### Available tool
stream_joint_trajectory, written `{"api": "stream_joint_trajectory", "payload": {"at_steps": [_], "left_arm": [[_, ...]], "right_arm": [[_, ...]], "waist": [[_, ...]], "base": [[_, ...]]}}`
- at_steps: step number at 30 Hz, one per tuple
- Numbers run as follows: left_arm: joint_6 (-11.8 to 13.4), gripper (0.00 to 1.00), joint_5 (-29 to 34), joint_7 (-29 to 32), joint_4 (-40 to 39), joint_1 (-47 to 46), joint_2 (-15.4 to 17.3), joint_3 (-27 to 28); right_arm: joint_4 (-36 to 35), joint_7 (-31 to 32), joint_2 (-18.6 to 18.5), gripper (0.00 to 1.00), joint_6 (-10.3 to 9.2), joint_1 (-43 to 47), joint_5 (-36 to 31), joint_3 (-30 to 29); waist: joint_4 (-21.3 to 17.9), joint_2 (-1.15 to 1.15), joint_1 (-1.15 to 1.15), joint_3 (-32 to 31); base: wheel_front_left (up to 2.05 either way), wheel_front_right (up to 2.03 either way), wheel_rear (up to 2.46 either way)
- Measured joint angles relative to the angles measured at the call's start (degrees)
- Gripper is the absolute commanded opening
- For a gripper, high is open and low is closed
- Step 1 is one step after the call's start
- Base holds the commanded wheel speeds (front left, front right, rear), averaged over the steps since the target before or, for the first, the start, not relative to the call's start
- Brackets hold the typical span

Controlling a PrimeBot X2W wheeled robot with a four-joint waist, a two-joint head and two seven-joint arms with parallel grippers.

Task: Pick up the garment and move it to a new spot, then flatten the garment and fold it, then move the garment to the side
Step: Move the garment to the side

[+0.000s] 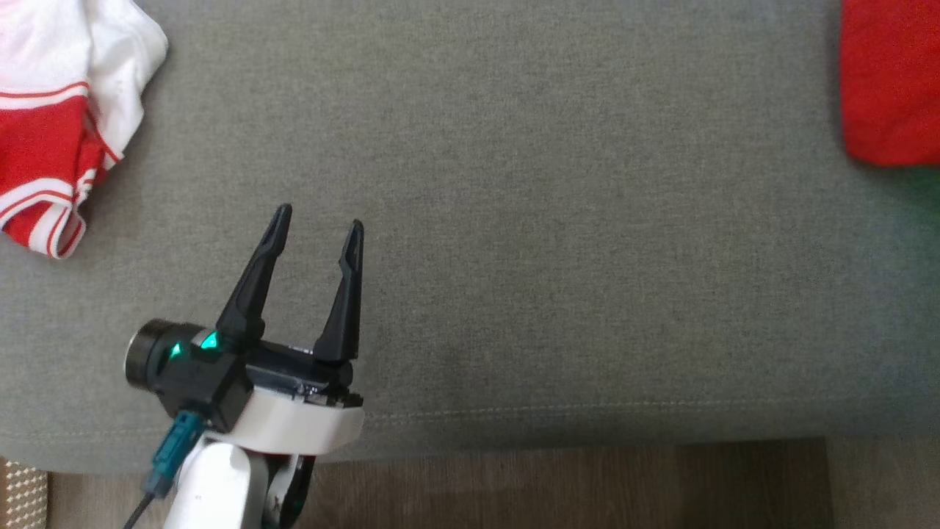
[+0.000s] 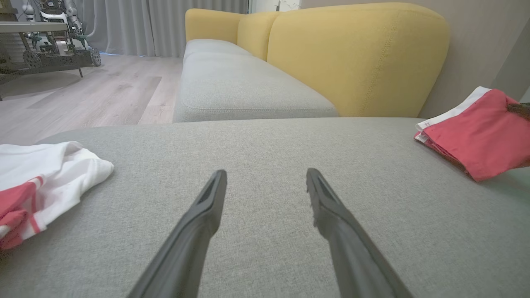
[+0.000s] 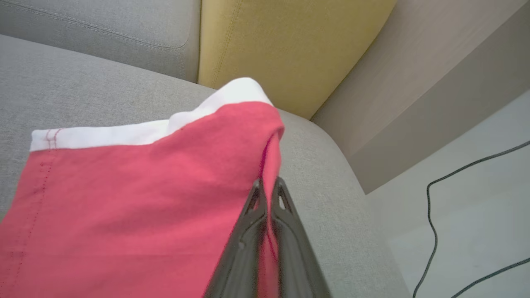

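**Holding the folded red garment (image 3: 136,198) at the right end of the seat (image 1: 551,184)**

The right gripper (image 3: 269,184) has its fingers pinched tight on a fold of the garment, at the edge nearest the seat's corner. The garment is folded, its gripped side raised off the seat, with a white hem showing along one side. It sits at the far right of the grey seat, close to the yellow backrest (image 2: 352,54).

To my eye the folding is done and this is the move to the side. Gripping the stacked edge looks meant to hold the layers together as they travel.

The left gripper (image 1: 319,220) hangs over the bare middle of the seat. Its fingers are spread wide and hold nothing. It is well apart from both cloths, probably parked clear of the work.

A second, crumpled white-and-red shirt (image 1: 66,110) sits untouched at the seat's left end. What remains, I'd judge, is letting go without tugging the top layer loose.
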Motion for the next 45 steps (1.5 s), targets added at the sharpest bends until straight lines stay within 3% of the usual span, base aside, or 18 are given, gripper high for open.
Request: {"api": "stream_joint_trajectory", "payload": {"at_steps": [1,2,3,4,12,17,22,29,33,45], "left_arm": [[-0.09,1.00,0.00,0.00,-0.02,-0.37,-0.01,0.02],[-0.30,1.00,0.00,0.00,-0.04,-0.63,-0.02,0.02],[-0.33,1.00,-0.01,0.00,-0.02,-0.85,-0.03,-0.03],[-0.34,1.00,-0.01,0.00,-0.01,-1.16,-0.04,-0.08],[-0.35,1.00,-0.81,0.00,0.67,-1.85,-0.13,-0.34],[-0.26,1.00,-0.94,0.00,0.79,-1.25,-0.14,-0.32],[0.80,1.00,-0.94,0.00,0.89,-0.14,-0.13,-0.38],[3.49,1.00,-3.60,0.01,2.41,4.91,-0.10,-0.24],[4.83,1.00,-4.67,0.01,3.21,6.73,-0.04,0.16],[6.87,1.00,-5.87,0.01,4.46,13.30,0.05,3.59]], "right_arm": [[-1.25,0.43,0.53,0.00,0.00,0.30,-0.88,-0.81],[-2.52,0.48,1.13,0.29,0.00,0.39,-1.76,-1.78],[-3.65,0.88,1.62,0.89,0.00,0.41,-2.72,-2.66],[-4.86,0.83,2.00,1.00,0.00,0.46,-3.99,-3.45],[-13.36,-6.50,4.45,1.00,0.00,1.29,-16.08,-7.15],[-14.91,-10.34,10.55,1.00,0.00,4.17,-16.00,-3.42],[-13.58,-13.33,15.82,1.00,0.00,10.00,-6.33,2.83],[-9.59,-20.56,16.34,1.00,0.00,20.04,14.67,14.12],[-7.71,-22.46,16.39,1.00,0.00,25.24,21.81,18.55],[-16.36,-22.68,16.68,1.00,0.00,40.26,22.91,17.81]], "waist": [[-0.02,0.00,0.00,0.36],[-0.03,0.00,0.00,0.73],[-0.03,0.00,0.00,1.05],[0.02,0.00,0.01,1.34],[0.88,0.00,0.00,0.59],[1.38,0.00,0.00,-2.08],[2.25,0.00,0.00,-5.56],[4.52,0.00,-0.01,-11.69],[6.32,0.00,-0.01,-14.99],[10.25,0.00,-0.01,-23.34]], "base": [[0.00,0.00,0.00],[0.00,0.00,0.00],[0.00,0.00,0.00],[0.00,0.00,0.00],[0.00,0.00,0.00],[0.00,0.00,0.00],[0.00,0.00,0.00],[0.00,0.00,0.00],[0.00,0.00,0.00],[0.00,0.00,0.00]]}}
